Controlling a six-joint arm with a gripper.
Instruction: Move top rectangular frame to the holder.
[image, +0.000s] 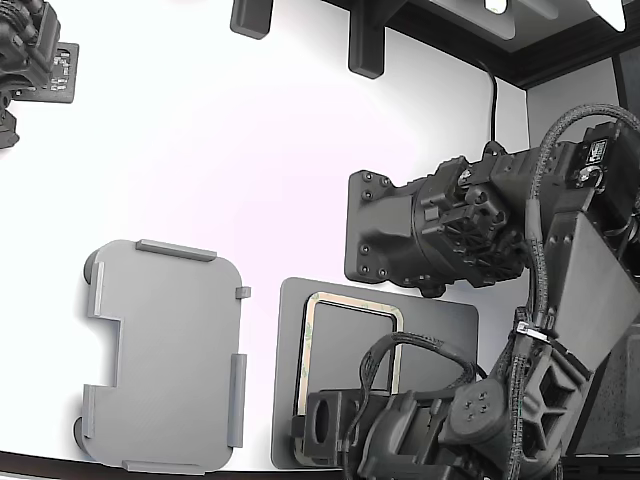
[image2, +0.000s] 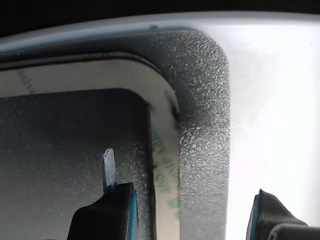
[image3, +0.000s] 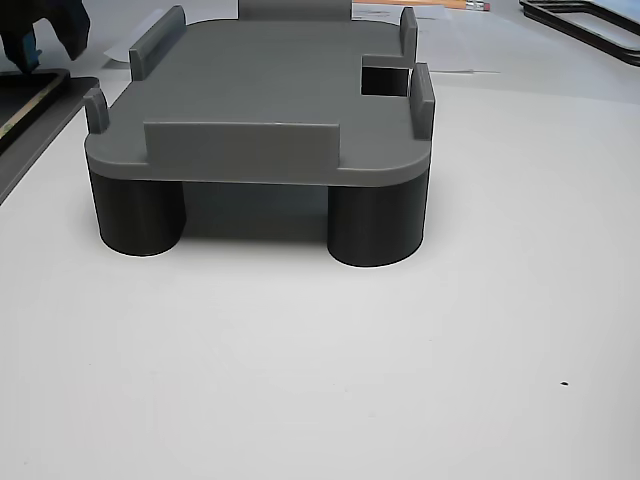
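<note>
Wrist view, fingers (image2: 192, 212) spread astride frame (image2: 167, 150) edge, green print unreadable, holder (image: 165, 355) apart.

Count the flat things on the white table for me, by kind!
Rectangular frame: 1
Dark grey plate under the frame: 1
Light grey holder with tabs: 1
Total: 3

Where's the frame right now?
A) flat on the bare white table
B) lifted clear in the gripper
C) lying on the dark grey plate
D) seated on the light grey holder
C: the frame lies flat on the dark grey plate, the holder beside it is bare on top, and the open gripper straddles the frame's edge without lifting it.
</note>
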